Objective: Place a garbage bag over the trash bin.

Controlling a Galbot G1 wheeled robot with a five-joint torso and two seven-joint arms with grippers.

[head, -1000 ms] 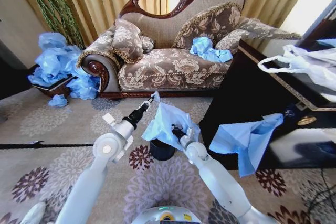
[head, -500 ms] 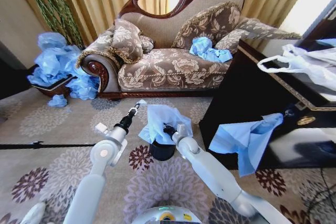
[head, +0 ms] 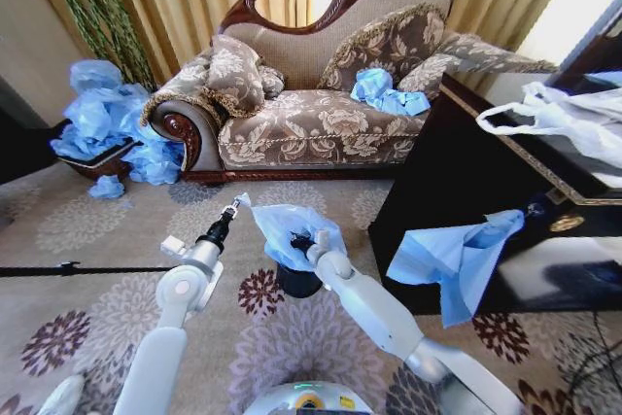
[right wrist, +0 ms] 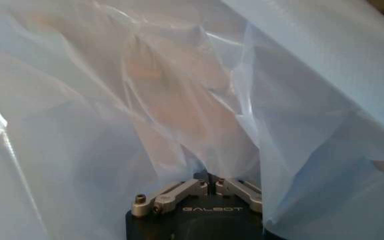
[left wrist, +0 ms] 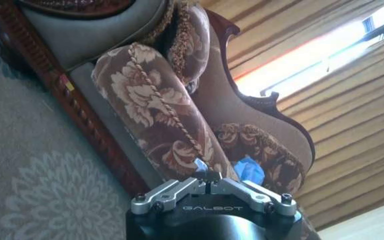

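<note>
The garbage bag (head: 289,231) has been lowered over the last second and is now draped across the top of the trash bin (head: 298,282) on the carpet before the sofa (head: 321,94); the mouth seems roughly over the rim, though not pulled down. The bag's left corner is pinched by the left gripper (head: 236,203), fingers pressed together. The right gripper (head: 300,242) is buried in the plastic, fingers closed on a fold.

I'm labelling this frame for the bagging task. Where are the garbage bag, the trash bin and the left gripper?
garbage bag (head: 284,225): head view, on the crinkled blue plastic spread above the bin.
trash bin (head: 297,284): head view, on its glossy black side wall below the bag.
left gripper (head: 232,205): head view, at its fingertips, pinching the bag's corner.
</note>
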